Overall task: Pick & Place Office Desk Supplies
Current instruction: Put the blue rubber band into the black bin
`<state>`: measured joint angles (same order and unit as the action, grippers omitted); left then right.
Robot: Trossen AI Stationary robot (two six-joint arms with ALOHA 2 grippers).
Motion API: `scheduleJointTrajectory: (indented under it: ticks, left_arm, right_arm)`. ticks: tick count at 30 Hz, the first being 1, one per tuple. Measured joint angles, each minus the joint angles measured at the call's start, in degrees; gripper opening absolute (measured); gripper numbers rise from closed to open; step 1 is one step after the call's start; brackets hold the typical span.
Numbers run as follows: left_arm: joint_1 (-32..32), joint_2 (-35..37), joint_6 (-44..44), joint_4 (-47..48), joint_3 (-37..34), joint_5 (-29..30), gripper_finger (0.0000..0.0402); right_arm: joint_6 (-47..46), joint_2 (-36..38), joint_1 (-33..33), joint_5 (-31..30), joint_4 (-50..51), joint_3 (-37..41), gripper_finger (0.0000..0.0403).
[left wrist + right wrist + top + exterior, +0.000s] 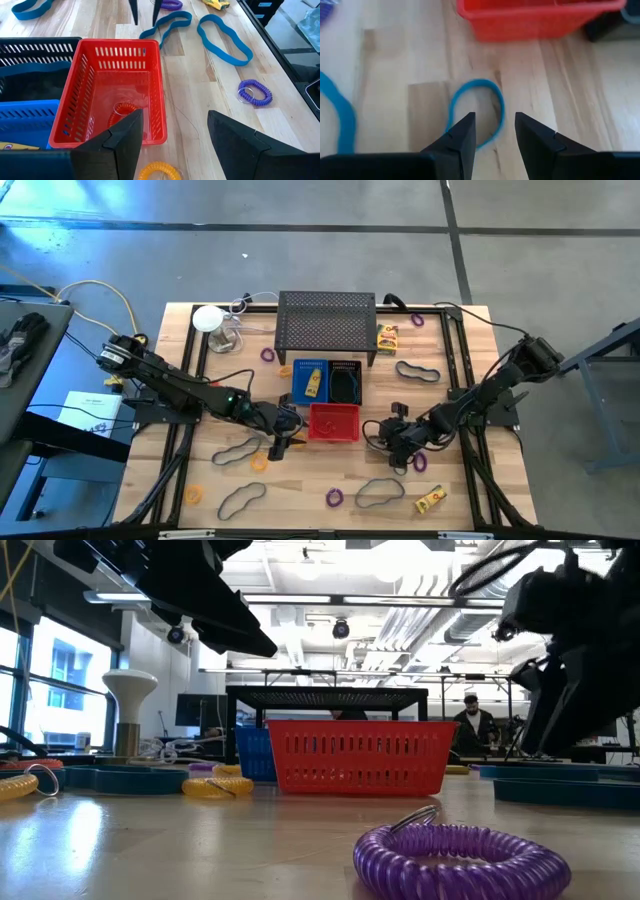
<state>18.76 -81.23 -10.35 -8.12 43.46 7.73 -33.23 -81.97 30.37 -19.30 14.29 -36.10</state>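
Our left end effector (172,135) hangs open and empty beside the red bin (155,90), which holds a red ring (122,109). Just right of the bin, our right end effector (494,134), narrowly open, hovers over a blue cord (497,107), likely to grasp it.

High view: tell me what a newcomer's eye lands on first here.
The red bin stands at the table's centre, in front of the blue bin and the black mesh rack. Both grippers flank it with fingers open: the left gripper beside its left wall, the right gripper to its right, above a blue looped band. A red ring lies inside the red bin.
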Motion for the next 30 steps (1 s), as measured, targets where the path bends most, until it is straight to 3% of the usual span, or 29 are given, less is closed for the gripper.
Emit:
scheduleJointTrajectory:
  ticks: [8,21,30]
  left_arm:
    - [0.0,0.0,0.0,0.0,0.0,0.0,0.0215]
    - [0.0,0.0,0.0,0.0,0.0,0.0,0.0215]
    - [0.0,0.0,0.0,0.0,0.0,0.0,0.0215]
  right_arm:
    - [-0.1,0.0,0.0,-0.3,-6.7,3.2,0.0125]
    - [0.0,-0.1,-0.2,-1.8,-6.9,3.3,0.0125]
    - [1.5,-6.6,-0.8,-1.7,-10.3,3.4,0.0125]
